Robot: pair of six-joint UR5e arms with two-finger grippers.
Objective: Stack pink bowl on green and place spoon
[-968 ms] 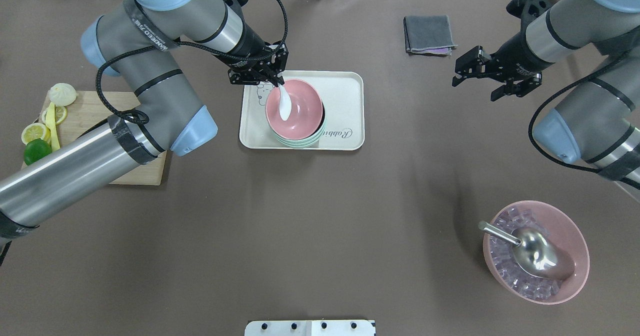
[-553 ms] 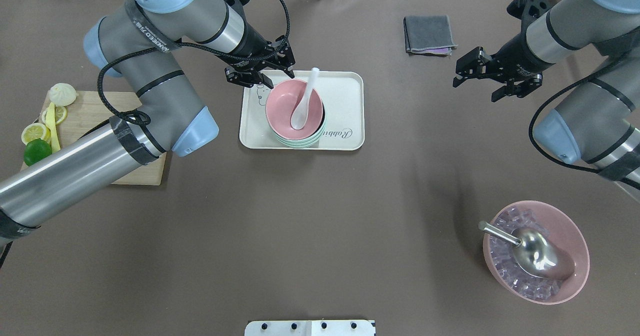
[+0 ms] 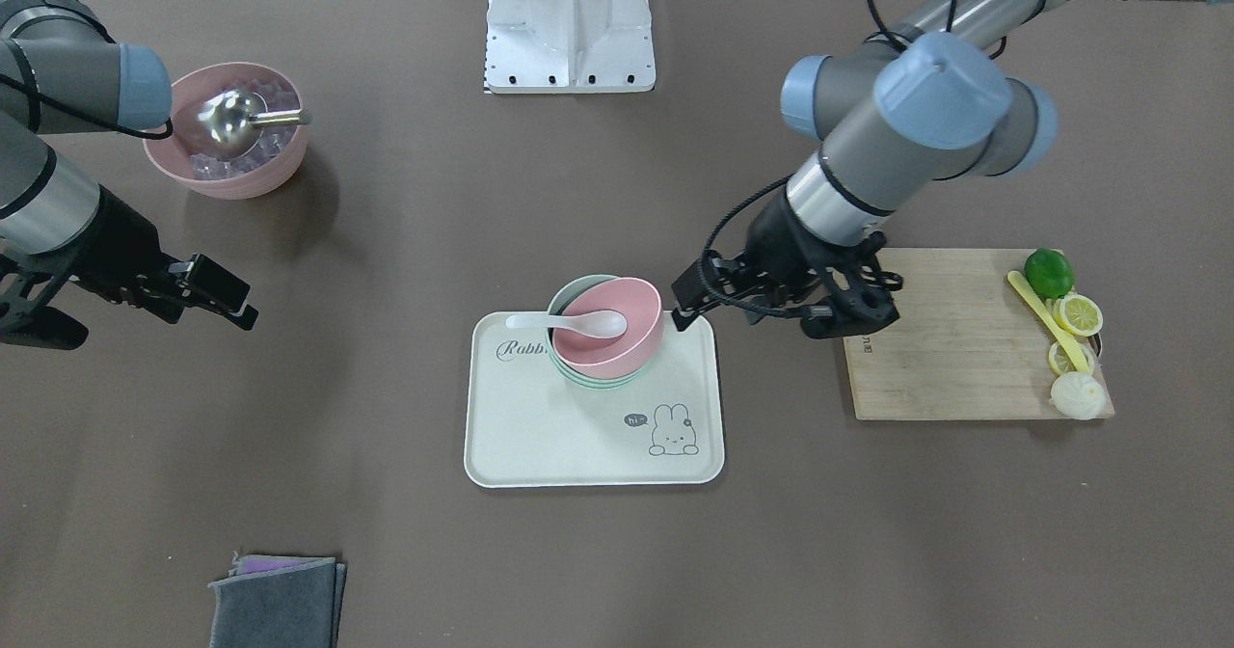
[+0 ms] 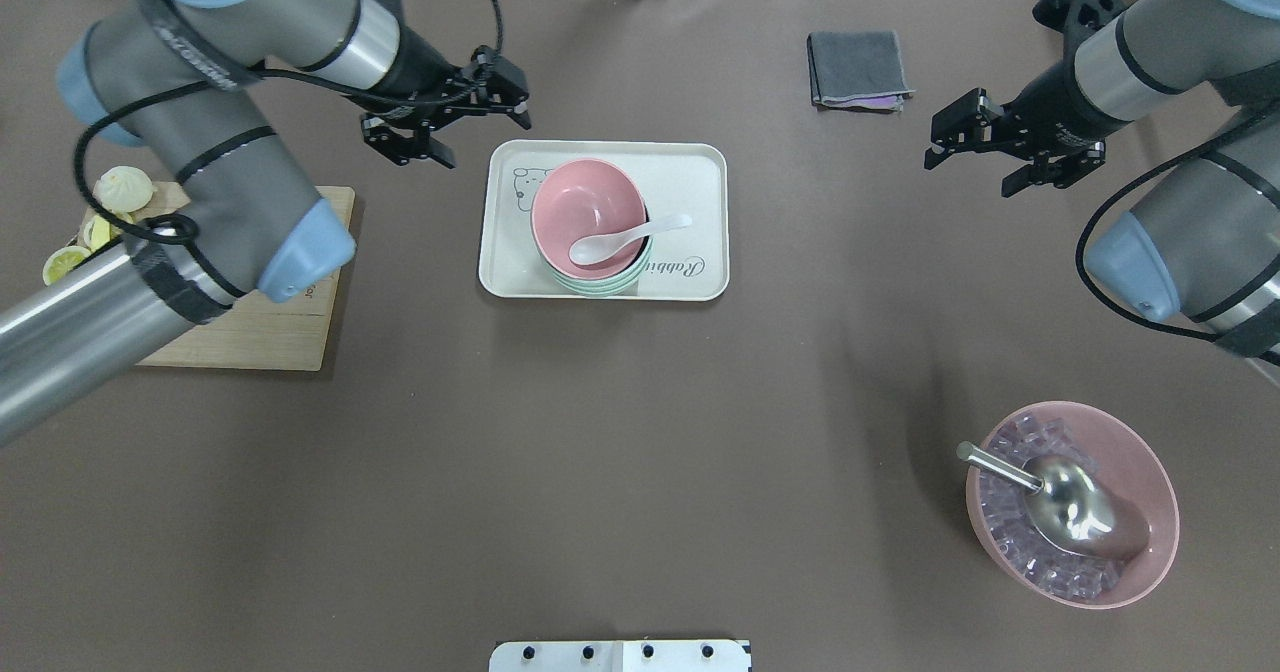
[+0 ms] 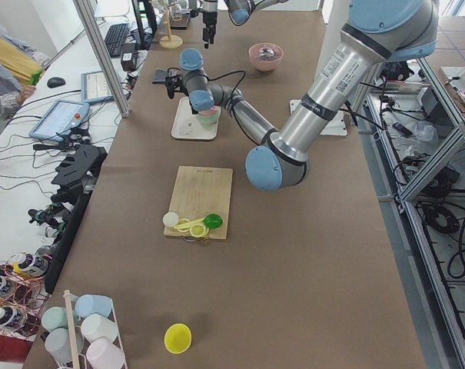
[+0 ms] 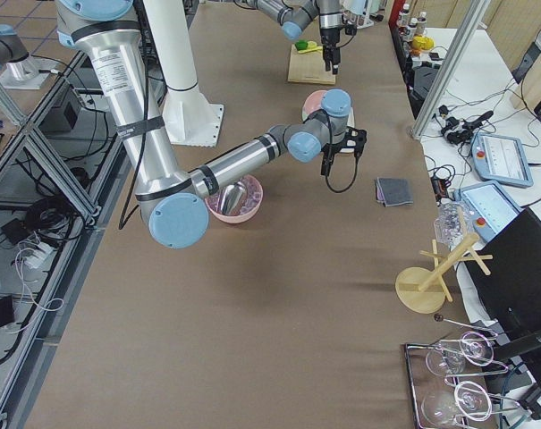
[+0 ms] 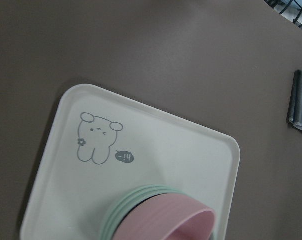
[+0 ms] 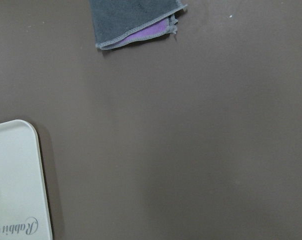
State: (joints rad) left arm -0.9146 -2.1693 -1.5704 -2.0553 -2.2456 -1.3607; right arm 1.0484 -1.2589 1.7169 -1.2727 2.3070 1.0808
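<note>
The pink bowl (image 4: 585,214) sits stacked on the green bowls (image 4: 600,287) on the white tray (image 4: 690,177). The white spoon (image 4: 625,239) lies in the pink bowl, with its handle over the rim toward the tray's right side. My left gripper (image 4: 483,132) is open and empty, just off the tray's far left corner, clear of the bowls. My right gripper (image 4: 970,174) is open and empty, far to the right over bare table. The left wrist view shows the tray (image 7: 141,130), the green rims (image 7: 123,202) and the pink rim (image 7: 180,212).
A wooden board (image 4: 250,337) with lemon slices and a lime (image 3: 1049,270) lies at the left. A folded grey cloth (image 4: 858,67) lies at the back. A large pink bowl (image 4: 1150,472) of ice with a metal scoop (image 4: 1060,497) stands front right.
My left gripper opened, let go of the spoon and drew back to the left off the tray. The spoon settled in the pink bowl, handle swinging to the right. The right arm shifted slightly right.
</note>
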